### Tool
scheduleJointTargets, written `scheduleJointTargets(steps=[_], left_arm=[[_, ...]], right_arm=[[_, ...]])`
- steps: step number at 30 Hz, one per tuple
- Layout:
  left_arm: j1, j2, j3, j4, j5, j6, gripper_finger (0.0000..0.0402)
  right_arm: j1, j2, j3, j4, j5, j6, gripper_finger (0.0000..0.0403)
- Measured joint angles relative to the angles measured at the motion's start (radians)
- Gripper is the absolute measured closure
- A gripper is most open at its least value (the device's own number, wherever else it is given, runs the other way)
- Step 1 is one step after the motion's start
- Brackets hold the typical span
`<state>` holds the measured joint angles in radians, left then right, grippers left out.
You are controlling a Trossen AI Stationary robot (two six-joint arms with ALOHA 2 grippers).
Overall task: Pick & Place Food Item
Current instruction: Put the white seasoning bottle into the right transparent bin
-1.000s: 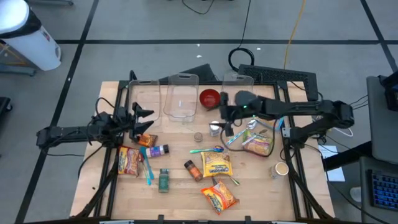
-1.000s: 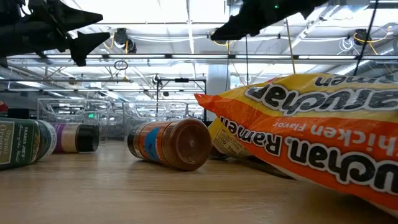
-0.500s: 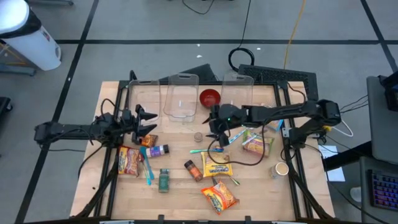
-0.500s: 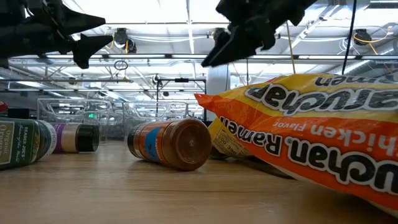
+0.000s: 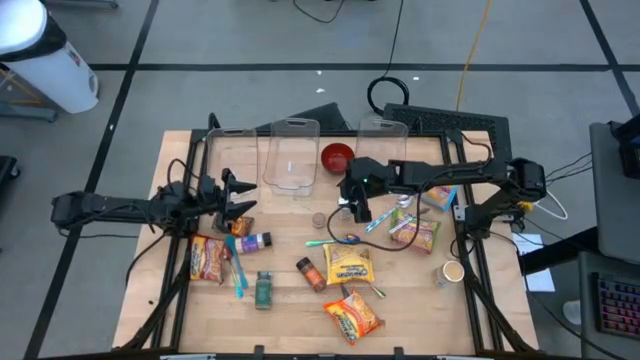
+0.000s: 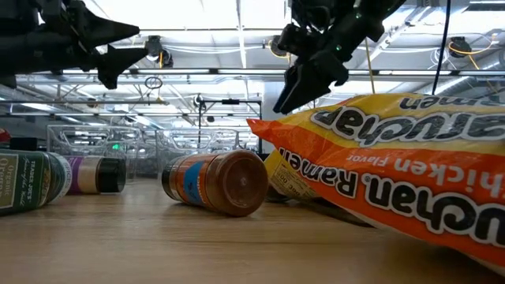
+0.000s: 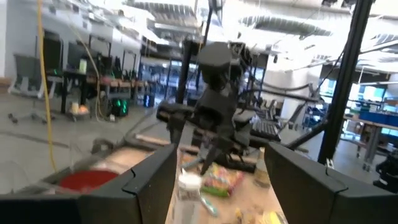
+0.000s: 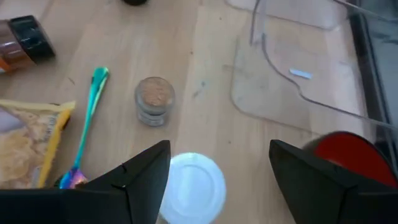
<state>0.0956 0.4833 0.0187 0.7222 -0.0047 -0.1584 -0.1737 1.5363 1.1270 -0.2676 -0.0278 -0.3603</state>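
Food items lie scattered on the wooden table (image 5: 290,320): orange ramen packets (image 5: 348,265) (image 5: 353,315) (image 5: 208,258), a noodle bag (image 5: 413,232) and spice bottles (image 5: 310,272) (image 5: 263,290) lying on their sides. My right gripper (image 5: 356,212) hangs open over the table's middle, slanting down. A white-lidded jar (image 8: 193,185) stands on the table below its fingers, and a small brown-topped jar (image 8: 154,99) stands beside that. My left gripper (image 5: 243,195) hovers open at the left, roughly level, with nothing between its fingers.
A red bowl (image 5: 337,157) and clear plastic bins (image 5: 291,155) (image 5: 230,150) (image 5: 385,140) stand along the far edge. A teal spoon (image 8: 87,124) lies near the jars. A purple-labelled bottle (image 5: 252,241) lies under the left gripper. A paper cup (image 5: 452,271) stands at the right.
My right gripper has come down toward the middle of the table and tipped its fingers from nearly level to slanting down, staying open. The things on the table lie as before.
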Motion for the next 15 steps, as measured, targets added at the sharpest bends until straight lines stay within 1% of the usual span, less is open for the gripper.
scheduleJointTargets(steps=[3,7,9,12,15], left_arm=[[0.0,0.014,0.0,0.058,-0.023,0.022,0.0149],[0.0,0.034,0.0,0.108,-0.069,0.052,0.0149],[0.0,0.042,0.0,0.13,-0.096,0.074,0.0149],[0.0,0.055,0.0,0.169,-0.13,0.091,0.0149],[0.0,0.066,0.0,0.198,-0.147,0.105,0.0149]], right_arm=[[-0.012,0.0,0.032,-0.042,-0.001,-0.002,0.0138],[-0.01,0.004,0.13,-0.157,-0.004,-0.043,0.0138],[-0.008,0.028,0.185,-0.195,-0.01,-0.054,0.0138],[-0.016,0.049,0.248,-0.267,-0.052,-0.075,0.0138],[-0.019,0.109,0.318,-0.265,-0.052,-0.108,0.0138]])
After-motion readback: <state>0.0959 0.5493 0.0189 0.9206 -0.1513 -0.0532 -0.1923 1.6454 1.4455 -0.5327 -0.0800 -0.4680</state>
